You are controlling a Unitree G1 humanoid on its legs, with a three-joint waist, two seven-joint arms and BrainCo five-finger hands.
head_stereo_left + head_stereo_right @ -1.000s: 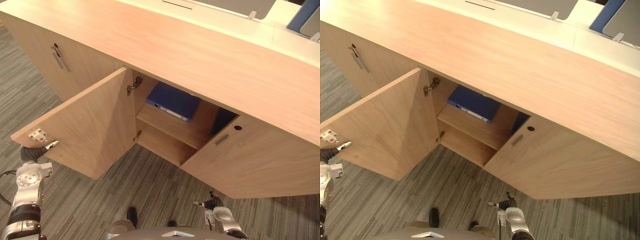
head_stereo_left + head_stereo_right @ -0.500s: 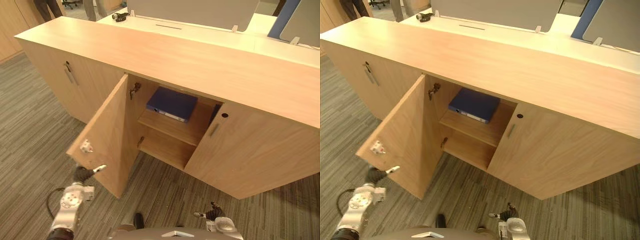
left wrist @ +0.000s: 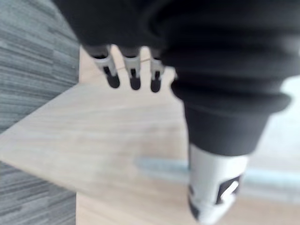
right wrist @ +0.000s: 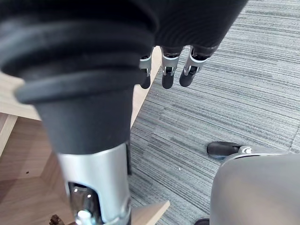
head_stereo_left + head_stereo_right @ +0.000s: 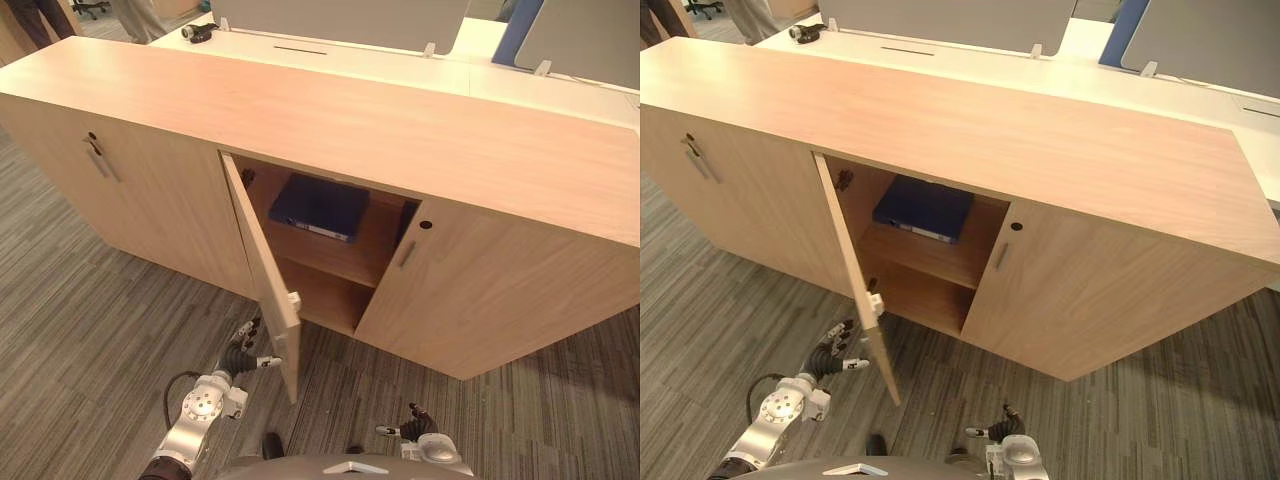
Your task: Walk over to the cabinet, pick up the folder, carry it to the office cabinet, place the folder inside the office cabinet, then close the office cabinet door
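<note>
Grey carpet (image 5: 80, 330), office cabinet (image 5: 400, 130) door (image 5: 262, 260) half-swung, blue folder (image 5: 318, 205) on upper shelf (image 5: 345, 252) at 12 o'clock; left hand (image 5: 240, 356), fingers straight, by the door's low corner at 7 o'clock, may slip off the edge, leaving it ajar; right hand (image 5: 415, 428) idle, fingers loose.

I see grey striped carpet (image 5: 80, 330) across the floor. Along the far edge of my view runs a white surface (image 5: 400, 70) with a dark slot (image 5: 300, 50) in it and a small dark object (image 5: 197, 31) near its left end. Grey screens (image 5: 330, 15) and a blue panel (image 5: 518, 25) stand along it. People's legs (image 5: 130, 15) show beyond.
</note>
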